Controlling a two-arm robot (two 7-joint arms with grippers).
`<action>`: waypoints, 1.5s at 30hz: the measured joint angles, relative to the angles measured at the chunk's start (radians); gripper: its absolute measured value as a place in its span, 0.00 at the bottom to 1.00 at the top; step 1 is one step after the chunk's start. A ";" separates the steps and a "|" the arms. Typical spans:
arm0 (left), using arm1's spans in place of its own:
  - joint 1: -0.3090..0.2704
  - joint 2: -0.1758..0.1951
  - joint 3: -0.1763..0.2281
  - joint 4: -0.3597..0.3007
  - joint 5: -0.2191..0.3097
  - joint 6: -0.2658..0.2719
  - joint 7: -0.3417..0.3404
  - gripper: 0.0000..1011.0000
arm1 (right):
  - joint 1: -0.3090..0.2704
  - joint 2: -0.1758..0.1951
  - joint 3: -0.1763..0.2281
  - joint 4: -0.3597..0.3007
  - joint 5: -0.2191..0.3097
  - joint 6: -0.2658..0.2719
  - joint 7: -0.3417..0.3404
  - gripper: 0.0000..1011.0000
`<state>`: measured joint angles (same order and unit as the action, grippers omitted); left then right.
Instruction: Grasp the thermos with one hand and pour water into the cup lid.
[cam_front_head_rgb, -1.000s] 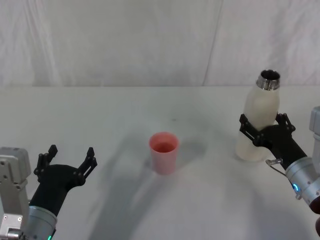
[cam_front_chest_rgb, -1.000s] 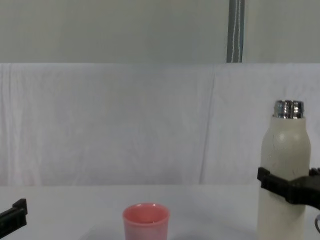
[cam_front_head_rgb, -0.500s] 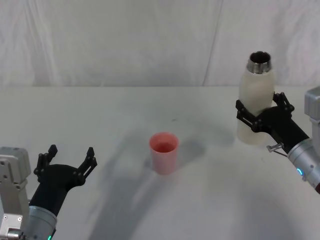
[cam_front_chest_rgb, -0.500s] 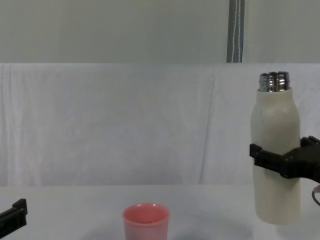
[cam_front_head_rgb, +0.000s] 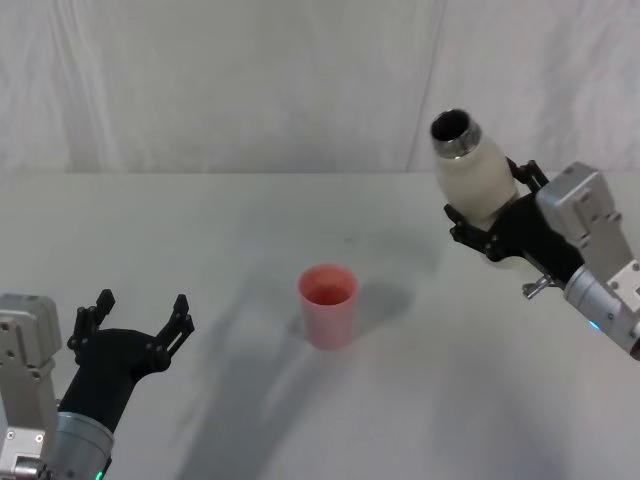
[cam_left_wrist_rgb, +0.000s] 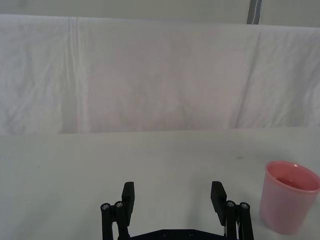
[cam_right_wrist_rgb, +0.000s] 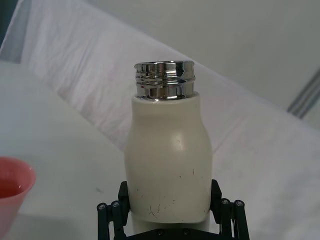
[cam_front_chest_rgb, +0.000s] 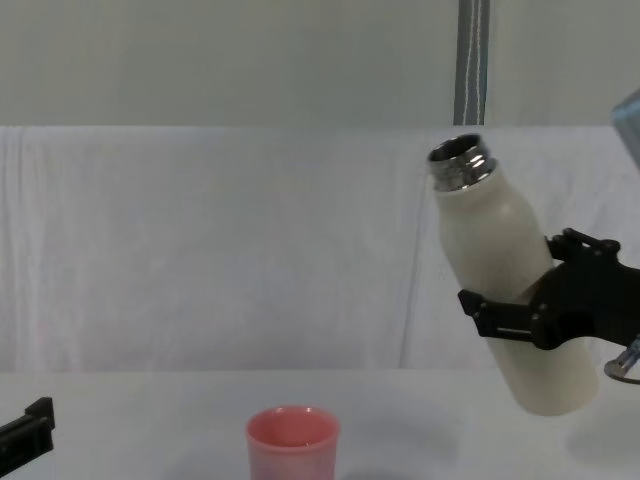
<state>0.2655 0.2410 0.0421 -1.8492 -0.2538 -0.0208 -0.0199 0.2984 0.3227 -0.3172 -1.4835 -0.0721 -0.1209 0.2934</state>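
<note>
Head view: the right gripper is clamped round the lower body of the thermos, which is off the table at the far right and tipped with its steel mouth toward the left. The cup stands upright near the middle of the table, well apart from the thermos. The left gripper sits parked at the near left with its fingers spread and nothing between them.

Left wrist view: the left gripper has its jaws wide open over bare table; the cup stands off to one side, untouched.

Right wrist view: the thermos sits between the fingers of the right gripper, held at its lower body, neck uncapped. An edge of the cup is in sight.

Chest view: the thermos hangs clear of the table, leaning left, gripped by the right gripper. Its mouth is to the right of and well above the cup, not over it. No water is running.

By my reading, the grasp and lift are done and the tilt is begun. Left to do: carry the mouth over the cup, tip further, and pour.
</note>
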 joint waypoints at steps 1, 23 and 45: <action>0.000 0.000 0.000 0.000 0.000 0.000 0.000 0.99 | 0.003 0.004 -0.007 -0.003 -0.013 0.000 0.000 0.94; 0.000 0.000 0.000 0.000 0.000 0.000 0.000 0.99 | 0.063 0.039 -0.143 -0.012 -0.318 0.035 -0.038 0.94; 0.000 0.000 0.000 0.000 0.000 0.000 0.000 0.99 | 0.073 0.031 -0.232 0.027 -0.557 0.056 -0.123 0.94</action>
<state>0.2655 0.2410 0.0421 -1.8492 -0.2538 -0.0207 -0.0199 0.3715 0.3539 -0.5497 -1.4565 -0.6287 -0.0647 0.1705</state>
